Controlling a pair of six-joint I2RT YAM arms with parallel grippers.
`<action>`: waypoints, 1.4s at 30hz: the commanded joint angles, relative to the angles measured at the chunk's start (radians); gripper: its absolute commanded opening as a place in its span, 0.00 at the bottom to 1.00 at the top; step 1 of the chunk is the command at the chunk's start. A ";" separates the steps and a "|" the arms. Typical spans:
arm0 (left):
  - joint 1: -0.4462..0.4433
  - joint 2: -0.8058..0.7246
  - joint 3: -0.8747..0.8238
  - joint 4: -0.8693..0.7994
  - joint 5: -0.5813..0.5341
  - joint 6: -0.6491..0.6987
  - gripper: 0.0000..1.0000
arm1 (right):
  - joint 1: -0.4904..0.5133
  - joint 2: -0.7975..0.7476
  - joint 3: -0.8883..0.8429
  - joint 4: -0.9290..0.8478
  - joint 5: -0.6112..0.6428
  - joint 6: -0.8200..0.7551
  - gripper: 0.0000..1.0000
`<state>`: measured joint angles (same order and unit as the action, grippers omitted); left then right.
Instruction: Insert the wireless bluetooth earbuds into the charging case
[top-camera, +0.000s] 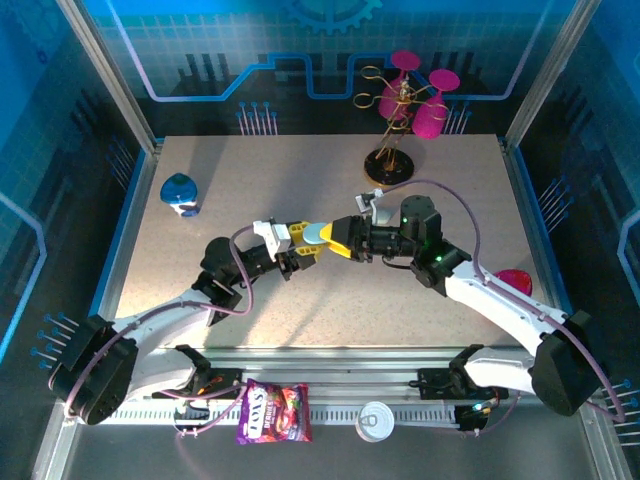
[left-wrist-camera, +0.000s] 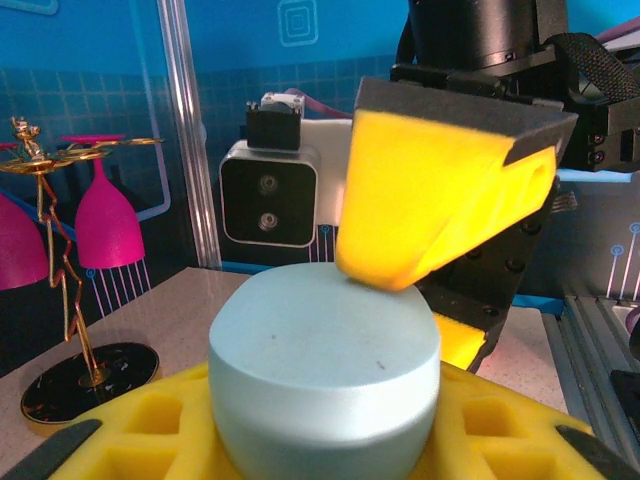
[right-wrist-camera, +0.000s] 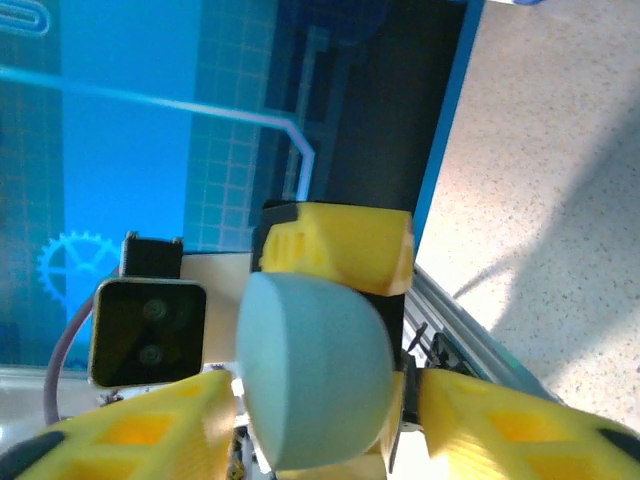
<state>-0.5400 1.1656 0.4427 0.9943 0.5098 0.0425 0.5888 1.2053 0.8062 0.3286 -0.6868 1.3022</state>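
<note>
Above the desk (top-camera: 300, 170), my left end effector (top-camera: 300, 241) clamps the case (top-camera: 318, 236) while my right end effector (top-camera: 336, 243) stands half-closed around it, grip unclear, so a skewed pull could twist it loose.

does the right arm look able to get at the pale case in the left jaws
Likely yes: the right gripper is at the pale case, its jaws touching it; the left gripper holds it from the opposite side.

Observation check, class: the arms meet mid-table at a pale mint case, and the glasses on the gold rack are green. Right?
No: the glasses on the gold rack are magenta, as the top external view shows. The arms do meet at the pale mint case.
</note>
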 joint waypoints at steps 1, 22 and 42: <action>-0.010 0.003 0.021 0.061 0.009 -0.019 0.28 | 0.007 0.000 -0.007 0.104 -0.033 0.043 0.37; -0.019 -0.105 -0.021 -0.186 -0.007 0.021 0.99 | -0.127 -0.050 -0.078 -0.106 0.098 -0.163 0.11; -0.098 -0.095 -0.137 -0.443 -0.234 0.089 0.99 | -0.145 0.259 -0.067 -0.309 0.550 -0.480 0.14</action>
<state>-0.6296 1.0496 0.3180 0.5503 0.2981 0.1112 0.4438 1.4357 0.7345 0.0143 -0.2150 0.8661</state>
